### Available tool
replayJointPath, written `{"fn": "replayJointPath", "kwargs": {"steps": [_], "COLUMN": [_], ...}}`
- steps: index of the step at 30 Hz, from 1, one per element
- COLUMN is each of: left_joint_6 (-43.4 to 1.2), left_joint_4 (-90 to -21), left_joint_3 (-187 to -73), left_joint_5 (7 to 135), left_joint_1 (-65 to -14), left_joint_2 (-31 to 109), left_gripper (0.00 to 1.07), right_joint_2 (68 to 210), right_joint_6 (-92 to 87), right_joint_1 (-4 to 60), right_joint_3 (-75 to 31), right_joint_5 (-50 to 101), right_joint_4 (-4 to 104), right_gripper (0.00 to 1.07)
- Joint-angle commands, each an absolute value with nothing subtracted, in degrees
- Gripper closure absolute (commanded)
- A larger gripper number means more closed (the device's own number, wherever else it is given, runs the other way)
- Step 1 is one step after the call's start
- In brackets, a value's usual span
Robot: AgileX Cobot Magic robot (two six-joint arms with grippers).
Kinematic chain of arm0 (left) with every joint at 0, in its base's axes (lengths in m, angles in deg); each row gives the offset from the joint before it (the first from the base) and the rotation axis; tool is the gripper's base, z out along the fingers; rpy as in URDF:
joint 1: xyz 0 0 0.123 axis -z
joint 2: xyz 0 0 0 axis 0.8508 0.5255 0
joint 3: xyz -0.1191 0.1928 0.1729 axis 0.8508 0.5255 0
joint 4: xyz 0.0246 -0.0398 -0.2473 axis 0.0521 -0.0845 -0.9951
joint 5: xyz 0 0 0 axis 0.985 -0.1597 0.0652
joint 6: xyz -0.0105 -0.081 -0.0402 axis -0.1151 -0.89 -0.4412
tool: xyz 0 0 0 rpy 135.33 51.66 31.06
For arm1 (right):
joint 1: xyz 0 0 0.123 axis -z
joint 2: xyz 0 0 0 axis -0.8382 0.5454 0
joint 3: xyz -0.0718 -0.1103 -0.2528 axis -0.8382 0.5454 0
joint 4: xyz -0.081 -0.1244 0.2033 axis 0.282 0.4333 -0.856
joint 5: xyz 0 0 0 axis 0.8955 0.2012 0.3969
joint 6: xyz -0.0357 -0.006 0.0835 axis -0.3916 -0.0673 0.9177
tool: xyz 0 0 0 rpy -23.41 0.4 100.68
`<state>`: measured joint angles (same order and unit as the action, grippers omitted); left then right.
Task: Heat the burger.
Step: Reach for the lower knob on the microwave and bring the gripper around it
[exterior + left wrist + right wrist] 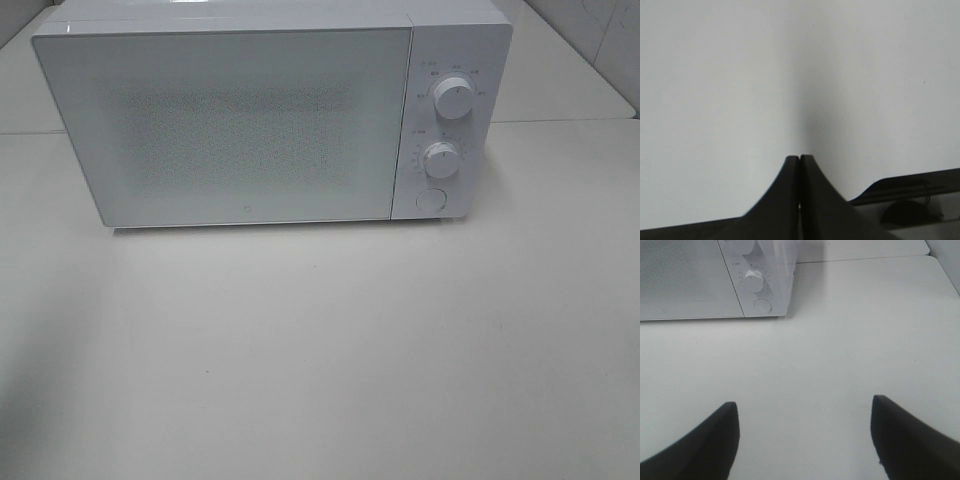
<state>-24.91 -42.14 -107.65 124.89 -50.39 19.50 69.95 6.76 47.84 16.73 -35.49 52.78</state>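
A white microwave [250,120] stands at the back of the pale bench [320,360], its door [225,125] shut flat against the body. To the right of the door is a control strip with an upper knob [455,99], a lower knob [440,158] and a round button [431,200] below them. I cannot see the burger in any view; the door's speckled panel is too cloudy to tell what lies behind it. The left hand [800,159] is closed, its two dark fingers pressed tip to tip with nothing between them, over bare white surface. The right hand [804,401] is spread wide and empty above the bench, well apart from the microwave's lower right corner, pointing roughly towards the button.
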Motion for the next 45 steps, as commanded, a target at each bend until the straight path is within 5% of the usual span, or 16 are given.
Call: {"fn": "replayJointPath", "kwargs": {"steps": [1, 23, 45], "left_joint_6": [-24.9, -22.6, -22.6], "left_joint_4": [-42.6, -42.5, -42.8], "left_joint_3": [-103.9, -88.7, -88.2], "left_joint_5": [122.0, 119.5, 118.8], "left_joint_1": [-50.6, -50.6, -50.6], "left_joint_2": [12.0, -30.9, -30.3], "left_gripper": [1.07, 1.07, 1.07], "right_joint_2": [69.0, 69.0, 69.1], "right_joint_6": [6.1, 6.1, 6.1], "right_joint_1": [48.2, 48.2, 48.2], "right_joint_3": [17.0, 17.0, 17.0], "right_joint_5": [-35.0, -35.0, -35.0], "right_joint_4": [52.6, 52.6, 52.6], "right_gripper": [0.36, 0.36, 0.36]}}
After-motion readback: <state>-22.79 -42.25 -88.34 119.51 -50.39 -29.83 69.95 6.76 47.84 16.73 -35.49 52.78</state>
